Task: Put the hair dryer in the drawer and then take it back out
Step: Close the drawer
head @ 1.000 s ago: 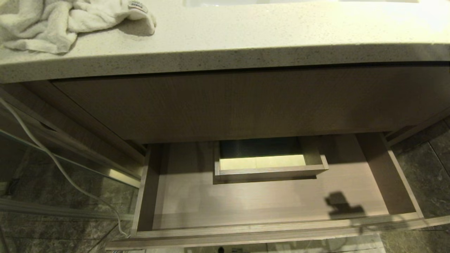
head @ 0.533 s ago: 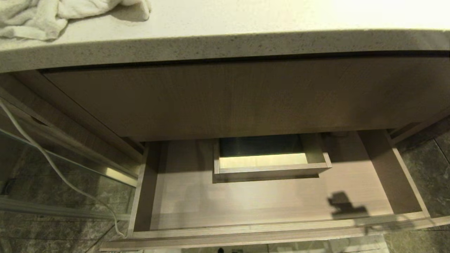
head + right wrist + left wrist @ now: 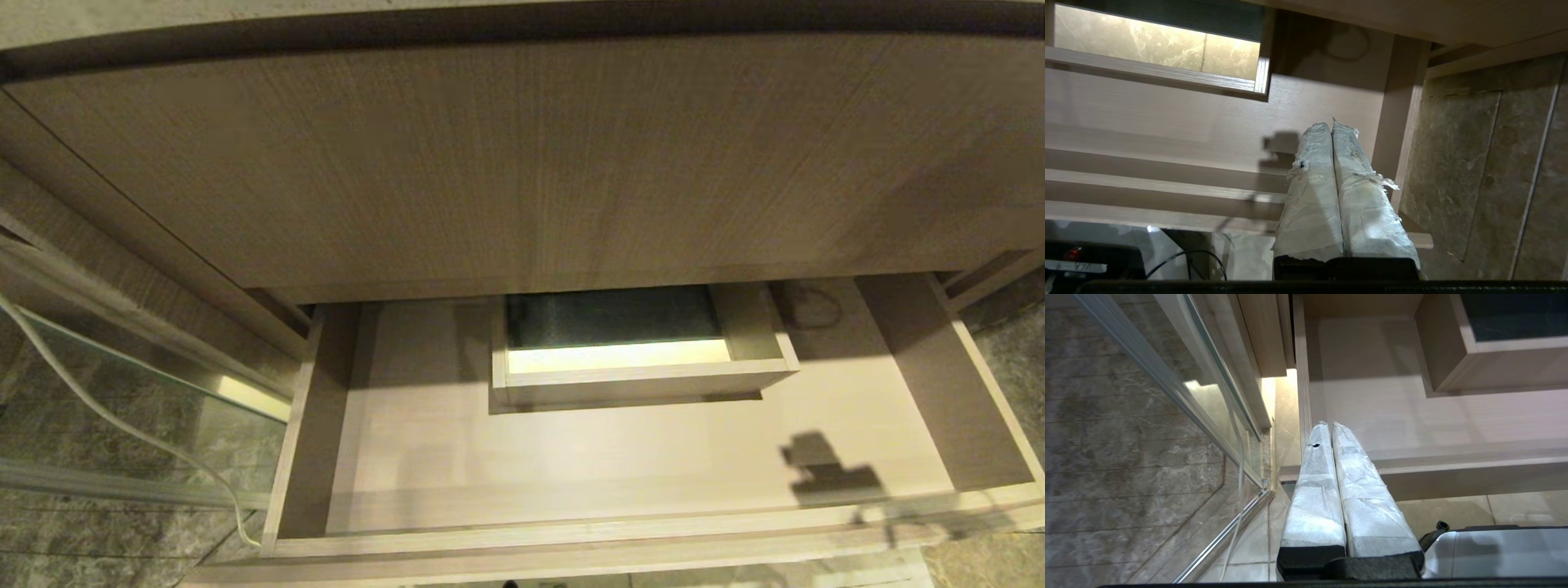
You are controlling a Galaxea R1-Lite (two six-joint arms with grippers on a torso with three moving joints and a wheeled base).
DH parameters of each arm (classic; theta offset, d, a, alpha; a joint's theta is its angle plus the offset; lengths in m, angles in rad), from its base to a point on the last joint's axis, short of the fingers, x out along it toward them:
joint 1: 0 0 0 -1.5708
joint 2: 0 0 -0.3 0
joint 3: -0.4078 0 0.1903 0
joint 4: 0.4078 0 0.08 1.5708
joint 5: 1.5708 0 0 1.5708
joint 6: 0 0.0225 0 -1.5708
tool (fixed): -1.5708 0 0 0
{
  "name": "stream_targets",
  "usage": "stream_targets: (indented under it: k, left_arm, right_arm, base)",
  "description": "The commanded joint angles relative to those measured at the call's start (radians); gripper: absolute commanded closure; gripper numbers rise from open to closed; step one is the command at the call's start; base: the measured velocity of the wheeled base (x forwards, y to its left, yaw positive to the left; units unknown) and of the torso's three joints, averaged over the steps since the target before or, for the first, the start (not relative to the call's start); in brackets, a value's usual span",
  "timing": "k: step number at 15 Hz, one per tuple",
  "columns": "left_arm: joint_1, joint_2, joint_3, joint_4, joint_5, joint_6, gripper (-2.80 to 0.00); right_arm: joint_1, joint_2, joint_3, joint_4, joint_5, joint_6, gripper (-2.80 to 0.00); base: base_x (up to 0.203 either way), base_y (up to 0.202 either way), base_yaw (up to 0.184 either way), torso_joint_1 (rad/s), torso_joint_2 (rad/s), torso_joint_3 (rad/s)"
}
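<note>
The drawer [image 3: 620, 482] stood pulled open below the taller wood-grain panel [image 3: 522, 163], its pale floor bare apart from the boxed cut-out [image 3: 637, 376] at the far middle and a faint looped shadow in the far right corner. The hair dryer was not visible in any view, so its place could not be told; nothing lay in the drawer that looked like it. The left end effector [image 3: 1331, 428] hung near the drawer's left front corner, its wrapped fingers pressed together on nothing. The right end effector [image 3: 1331, 126] hovered over the drawer's near right part, beside the right wall, its taped fingers likewise together and empty, throwing a blocky shadow [image 3: 824, 469] on the drawer floor. Judged from the task alone, a small hair dryer would likely be light and rigid, with a smooth plastic shell that could slip between padded fingers; the handle or the short barrel would seem the surest hold, while a trailing cord could snag on the drawer's front edge. A thin white cable [image 3: 122, 425] ran down by the glass panel [image 3: 106, 392] at the left; whether it belonged to the dryer was unclear. No brand, label or readable writing appeared on the drawer, though a black device at the lower left of the right wrist view bore a white label with markings.
</note>
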Motion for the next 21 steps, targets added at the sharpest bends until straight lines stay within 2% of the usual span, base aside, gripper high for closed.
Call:
stream_targets:
  k: [1,9,10,11,13,14,17,21]
  left_arm:
    - [0.0,0.002,0.0,0.001,0.0,-0.001,0.0]
    - [0.0,0.0,0.0,0.001,0.001,-0.001,0.0]
    - [0.0,0.001,0.0,0.001,0.001,-0.001,0.0]
    - [0.0,0.001,0.0,0.001,0.001,-0.001,0.0]
    - [0.0,0.001,-0.001,0.001,0.001,-0.001,0.0]
    - [0.0,0.001,0.0,0.001,0.001,-0.001,0.0]
    - [0.0,0.0,0.0,0.001,0.002,-0.001,0.0]
    - [0.0,0.001,-0.001,0.001,0.0,-0.001,0.0]
  right_arm:
    - [0.0,0.001,0.002,0.003,0.003,-0.003,0.0]
    - [0.014,0.073,0.037,-0.007,-0.022,-0.008,0.0]
    - [0.012,0.086,0.064,-0.003,-0.067,-0.009,0.0]
    - [0.015,0.101,0.093,0.009,-0.168,-0.017,0.0]
    - [0.015,0.14,0.142,0.12,-0.322,-0.125,0.0]
    - [0.014,0.164,0.157,0.176,-0.358,-0.141,0.0]
    - [0.015,0.262,0.184,0.337,-0.396,-0.146,0.0]
    - [0.017,0.366,0.247,0.417,-0.398,-0.153,0.0]
  base:
    - [0.0,0.0,0.0,-0.183,0.45,0.276]
    - [0.0,0.0,0.0,-0.029,0.08,0.047]
    - [0.0,0.0,0.0,0.0,0.0,0.0]
    - [0.0,0.0,0.0,0.0,0.0,0.0]
    - [0.0,0.0,0.0,0.0,0.0,0.0]
    - [0.0,0.0,0.0,0.0,0.0,0.0]
    - [0.0,0.0,0.0,0.0,0.0,0.0]
    - [0.0,0.0,0.0,0.0,0.0,0.0]
